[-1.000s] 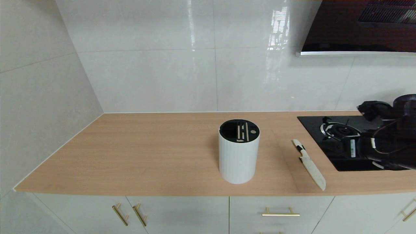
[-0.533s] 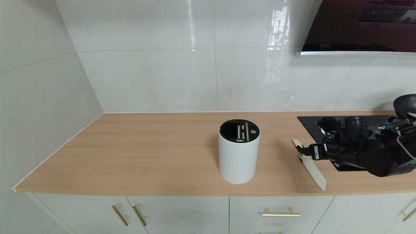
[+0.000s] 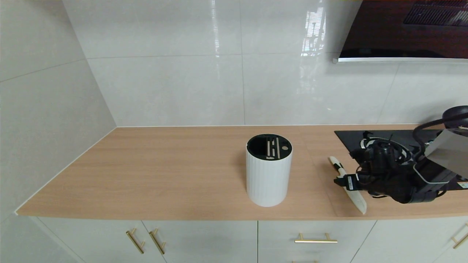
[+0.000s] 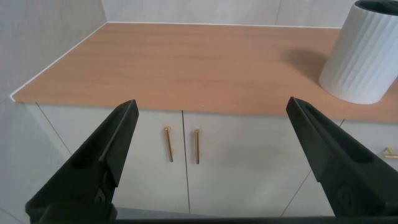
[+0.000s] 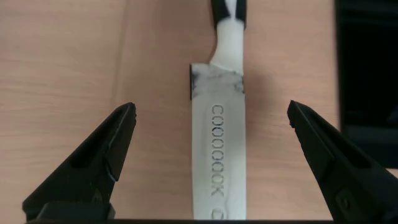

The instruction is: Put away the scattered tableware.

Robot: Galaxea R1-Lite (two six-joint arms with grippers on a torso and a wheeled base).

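a matt wood-grain countertop (image 3: 164,171), a ribbed holder (image 3: 268,179), a smooth speckled knife (image 5: 217,143) and glossy wall tiles (image 3: 164,84) were seen

The right arm (image 3: 420,179) comes in from the robot's right side and lies low, stretched across toward its left; the forearm is black, with a pale grey panel on its upper part and dark cables looping around the wrist (image 3: 380,171); at its end the right gripper (image 3: 342,180) faces downward; in the right wrist view its two black fingers (image 5: 93,168) stand far apart, one at each side, with nothing between their pads and no contact on either tip. The left gripper (image 4: 208,118) is held low and points forward, roughly level; its two black fingers (image 4: 93,168) are likewise spread wide and hold nothing.
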